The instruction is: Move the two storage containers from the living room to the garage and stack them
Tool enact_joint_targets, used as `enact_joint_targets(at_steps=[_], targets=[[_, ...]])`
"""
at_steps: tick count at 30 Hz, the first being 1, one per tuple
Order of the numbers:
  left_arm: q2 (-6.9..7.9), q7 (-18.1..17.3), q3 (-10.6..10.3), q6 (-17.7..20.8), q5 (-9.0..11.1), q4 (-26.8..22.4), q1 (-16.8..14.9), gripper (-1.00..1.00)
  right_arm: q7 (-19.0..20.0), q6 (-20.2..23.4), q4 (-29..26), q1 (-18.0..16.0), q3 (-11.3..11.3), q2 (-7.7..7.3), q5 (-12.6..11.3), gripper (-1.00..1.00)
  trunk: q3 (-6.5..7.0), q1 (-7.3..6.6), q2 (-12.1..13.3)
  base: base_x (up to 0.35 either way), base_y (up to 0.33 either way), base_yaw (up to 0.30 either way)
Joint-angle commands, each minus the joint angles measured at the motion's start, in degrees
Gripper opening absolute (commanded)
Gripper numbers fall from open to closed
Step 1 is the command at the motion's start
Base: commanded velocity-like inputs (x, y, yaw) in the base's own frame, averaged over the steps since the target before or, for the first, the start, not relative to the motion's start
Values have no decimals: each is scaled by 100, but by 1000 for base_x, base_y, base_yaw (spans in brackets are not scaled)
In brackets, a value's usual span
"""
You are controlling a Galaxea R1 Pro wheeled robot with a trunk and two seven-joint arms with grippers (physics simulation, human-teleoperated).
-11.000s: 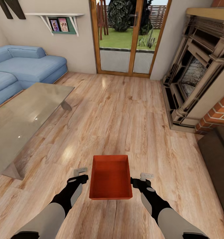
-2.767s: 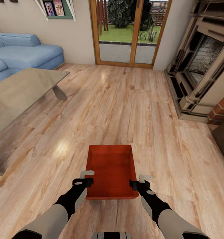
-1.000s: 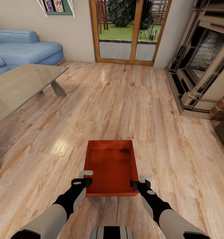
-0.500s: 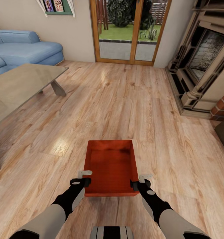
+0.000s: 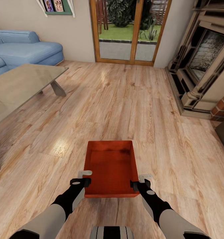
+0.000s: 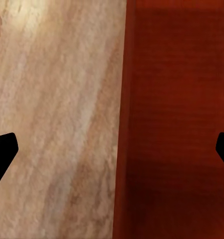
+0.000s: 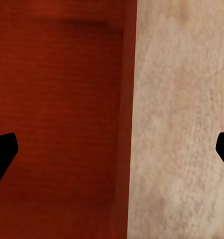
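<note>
1. One orange-red storage container (image 5: 112, 167) sits between the robot's two arms, over the light wood plank floor (image 5: 125, 99) of the living room. It is open-topped and its inside holds nothing.

2. The left gripper (image 5: 84, 177) is at the container's left long wall, near the corner closest to the robot. In the left wrist view the wall's rim (image 6: 123, 119) runs between the two dark fingertips (image 6: 1, 152), one over the planks and one over the red interior; the fingers are spread wide, straddling the wall without pressing it.

3. The right gripper (image 5: 140, 181) mirrors this at the right long wall. The right wrist view shows that rim (image 7: 129, 119) between the tips (image 7: 1, 152), likewise held apart, one over the bin's interior and one over the floor (no pinch on the wall is visible).

4. Whether the container rests on the planks or is carried just above them cannot be told.

5. A glass table (image 5: 19, 86) stands to the left, well apart from the container, with a blue sofa (image 5: 25, 49) beyond it by the wall.

6. Glazed wooden doors (image 5: 130, 33) stand straight ahead; grass and shrubs are seen through them.

7. A fireplace (image 5: 201, 63) with a stone surround and red brick edge occupies the right side.

8. A wall shelf with framed pictures (image 5: 55, 6) hangs above the sofa.
</note>
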Motion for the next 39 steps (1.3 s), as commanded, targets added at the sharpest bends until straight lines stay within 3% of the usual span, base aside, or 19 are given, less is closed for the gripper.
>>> enact_joint_targets(at_steps=[1, 31, 39], targets=[[4, 47, -49, 27, 59, -11, -1, 100, -6, -21, 6, -3, -48, 6, 60, 100, -4, -1, -1, 8, 0, 0], [2, 47, -49, 25, 59, -11, -1, 100, -6, -29, 6, -4, -55, 1, 36, 100, -4, -1, -1, 17, 0, 0], [2, 40, -54, 24, 60, -11, -1, 100, -20, -37, -19, -6, -166, 5, -19, 100, -4, -1, -1, 0, 0, 0]])
